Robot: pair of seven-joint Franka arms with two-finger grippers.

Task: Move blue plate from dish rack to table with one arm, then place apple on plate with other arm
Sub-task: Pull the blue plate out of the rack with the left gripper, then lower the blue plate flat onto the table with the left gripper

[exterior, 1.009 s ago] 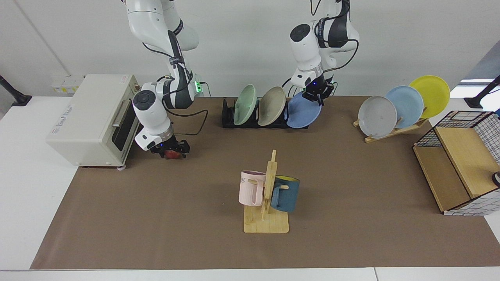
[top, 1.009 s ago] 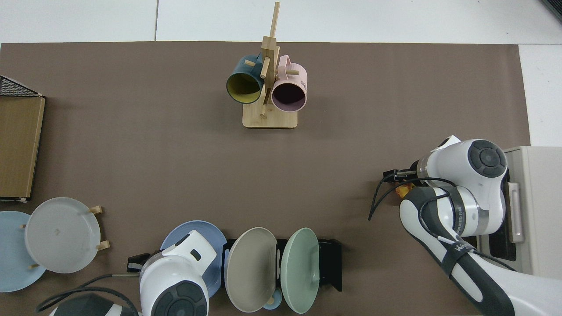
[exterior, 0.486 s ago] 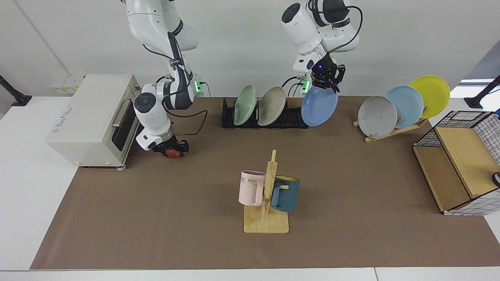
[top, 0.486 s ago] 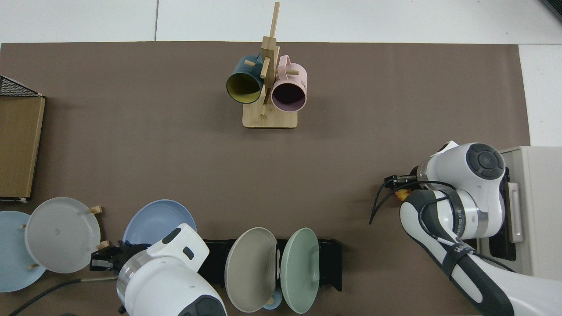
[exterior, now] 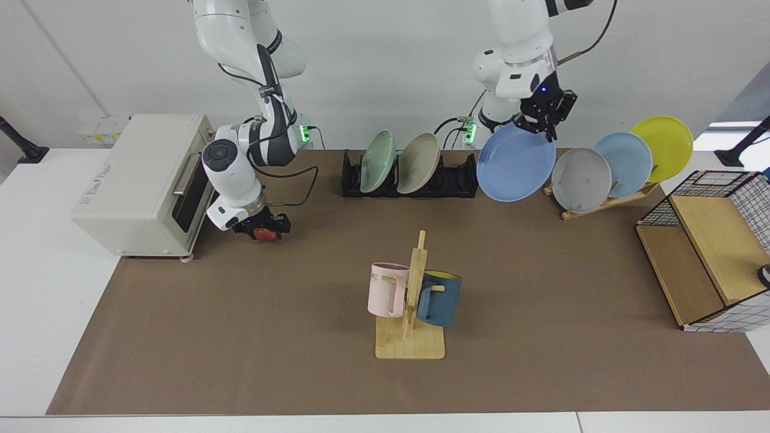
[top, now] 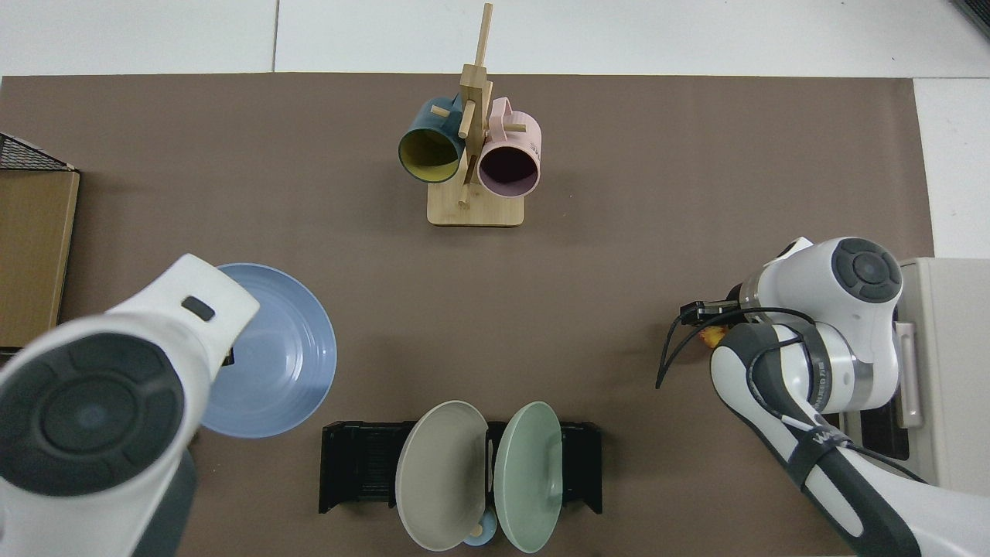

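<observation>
The blue plate (exterior: 516,162) hangs tilted in the air between the dish rack (exterior: 448,180) and the wooden plate stand. My left gripper (exterior: 544,120) is shut on its top rim. In the top view the plate (top: 278,356) shows beside the left arm's wrist, which hides that gripper. The rack (top: 356,464) has its end slot free. Close to the oven, my right gripper (exterior: 263,228) is shut on the red apple (exterior: 264,234), low over the brown mat of the table (exterior: 301,337). From above only a sliver of the apple (top: 711,336) shows.
A green plate (exterior: 378,161) and a beige plate (exterior: 418,162) stand in the rack. A wooden stand (exterior: 601,201) holds grey, sky-blue and yellow plates. A mug tree (exterior: 412,300) stands mid-table, a toaster oven (exterior: 138,180) at the view's left, a wire-and-wood box (exterior: 710,252) at its right.
The left arm has lifted the blue plate out of the rack and carried it up and toward the wooden stand. The right gripper with the apple has barely shifted.
</observation>
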